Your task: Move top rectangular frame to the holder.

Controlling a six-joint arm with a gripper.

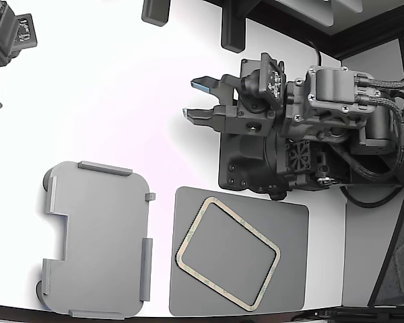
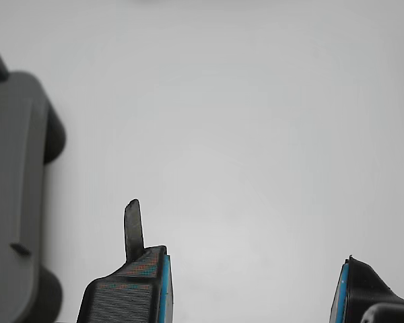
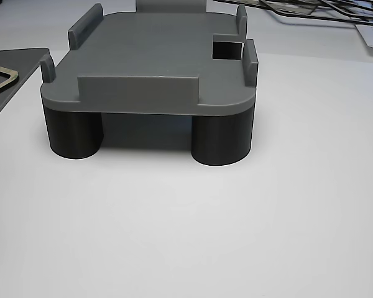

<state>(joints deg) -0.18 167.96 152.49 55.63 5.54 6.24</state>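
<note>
My end effector (image 1: 200, 99) is spread and empty; in the wrist view its two blue-padded fingertips (image 2: 163, 282) stand well apart with only bare white desk (image 2: 256, 134) between them. In the exterior view it hangs over open desk at about one o'clock from the middle of the picture, pointing toward nine o'clock, well apart from both task items.

So the step in hand is the approach: nothing has been picked up yet. The frame (image 1: 227, 252) lies flat on a dark grey mat (image 1: 293, 229) at about five o'clock in the exterior view, turned a little askew to the mat's edges. I see one frame there; whether others lie stacked beneath it I cannot tell from above. The holder (image 1: 97, 239) sits at about seven o'clock, just beside the mat, empty, on dark round feet (image 3: 221, 141) with raised tabs along its rim.

Next I judge I must swing toward five o'clock, come down over one thin side of the frame, and close on it gently; it looks thin and likely to flex.

The desk is plain white and matte. Farther back in the side view, thin dark outlines (image 3: 311, 12) lie at one o'clock.
</note>
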